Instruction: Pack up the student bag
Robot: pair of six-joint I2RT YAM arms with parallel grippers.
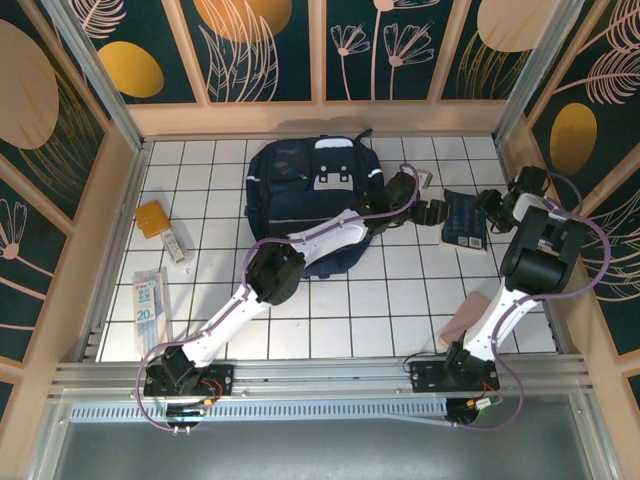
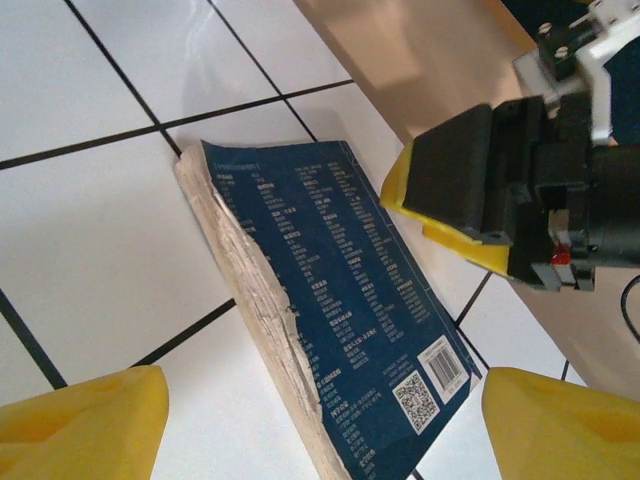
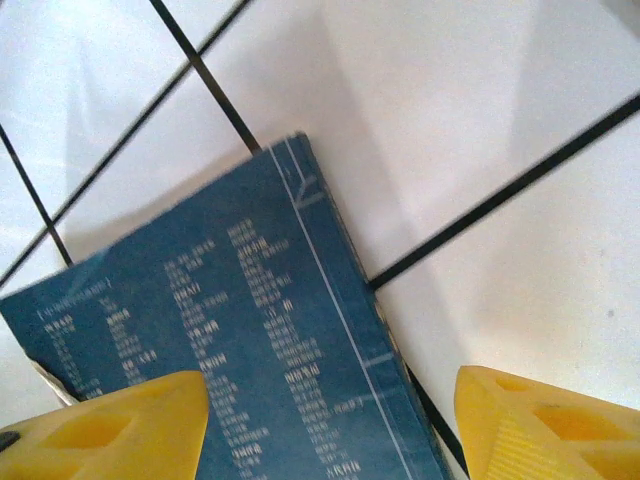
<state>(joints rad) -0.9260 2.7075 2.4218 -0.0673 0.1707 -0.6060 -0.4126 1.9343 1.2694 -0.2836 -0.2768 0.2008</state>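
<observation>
The student bag, navy with a grey patch, lies flat at the back centre of the tiled table. To its right lies a dark-blue book with worn page edges, flat on the tiles. My left gripper reaches across the bag to the book's left side; it stands open, its yellow fingertips near the worn page edges. My right gripper hovers at the book's right side, open, one finger over the cover and the other past its edge. Nothing is held.
An orange-yellow packet, a small white item and a long clear-wrapped pack lie at the left. A pinkish object sits by the right arm. The wooden wall runs close behind the book.
</observation>
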